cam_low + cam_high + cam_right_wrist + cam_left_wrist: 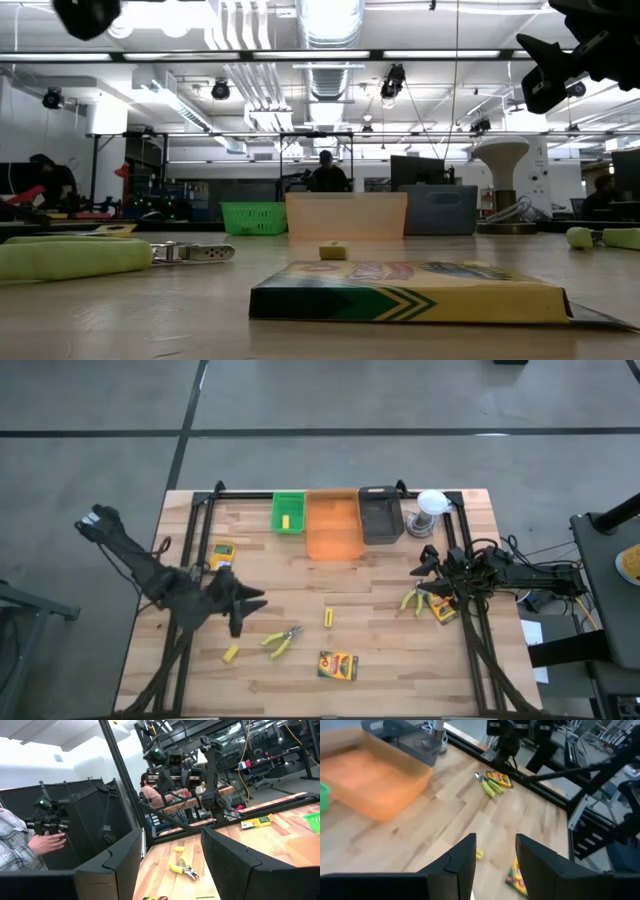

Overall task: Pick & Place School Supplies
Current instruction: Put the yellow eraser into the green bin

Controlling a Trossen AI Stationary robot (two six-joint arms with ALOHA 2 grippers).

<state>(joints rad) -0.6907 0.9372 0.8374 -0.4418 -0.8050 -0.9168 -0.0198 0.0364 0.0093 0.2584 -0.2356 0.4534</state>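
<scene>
The school supplies lie scattered on the wooden table. One crayon box [338,665] lies near the front, another [223,550] at the left, and a third [443,608] by the right arm. Yellow-handled pliers [283,640] lie at mid front, and a second pair [412,600] at the right. Short yellow blocks [327,618] [231,653] rest flat, and one more sits in the green tray [288,512]. My left gripper [255,605] hovers open above the left-centre of the table, nothing between its fingers [462,857]. My right gripper [420,578] waits open at the right.
The green tray, an orange tray [333,525] and a black tray [380,515] stand in a row at the far edge, with a white round object [430,510] to their right. Black frame rails run along both sides. A person [20,845] stands beyond the table.
</scene>
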